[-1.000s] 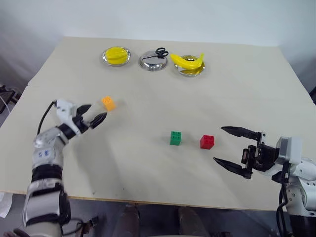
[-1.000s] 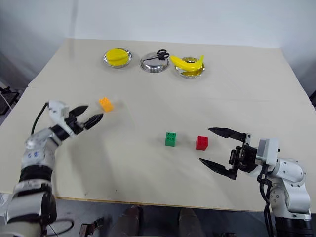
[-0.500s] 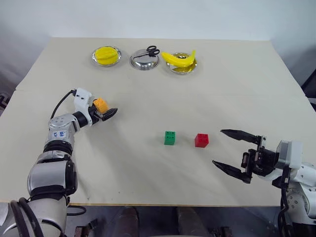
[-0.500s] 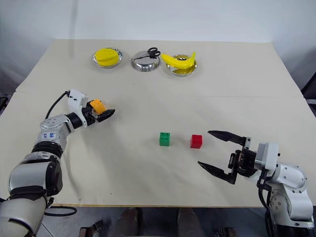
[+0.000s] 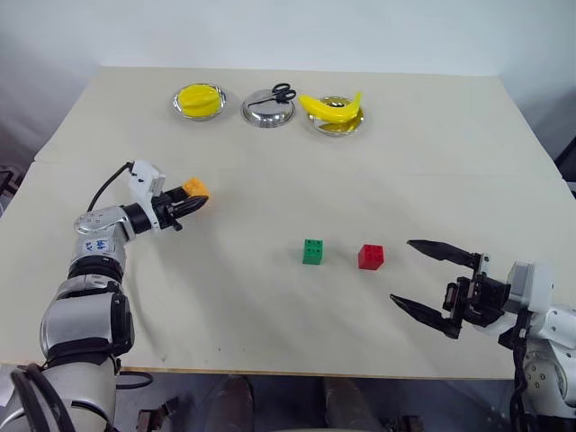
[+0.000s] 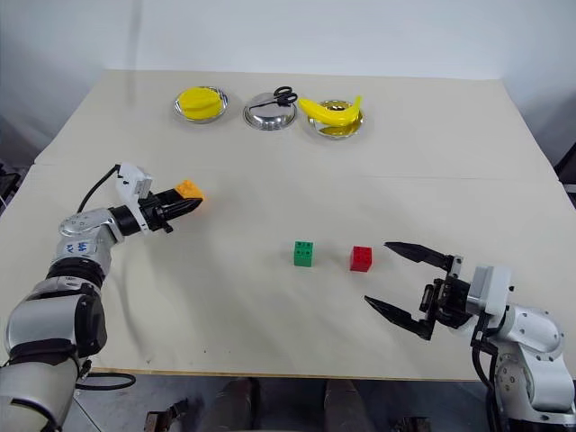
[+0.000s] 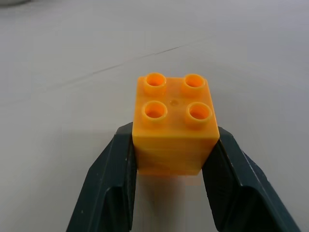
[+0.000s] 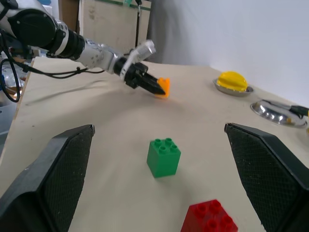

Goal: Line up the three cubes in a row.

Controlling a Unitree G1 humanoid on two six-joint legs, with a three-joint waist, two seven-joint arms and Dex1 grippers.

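The left gripper (image 7: pixel 169 159) is clamped on the orange cube (image 7: pixel 174 123), its 2 black fingers (image 7: pixel 108 186) pressing the cube's opposite sides, studs up, at the table's (image 5: pixel 270 171) left side. The right gripper (image 5: pixel 438 286) hangs spread wide and empty just right of the red cube (image 5: pixel 370 256). The green cube (image 5: pixel 313 251) sits just left of the red one, both on the table and well apart from the orange cube.

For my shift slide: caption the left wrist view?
Left gripper shut on the orange cube, studs up, above the table.
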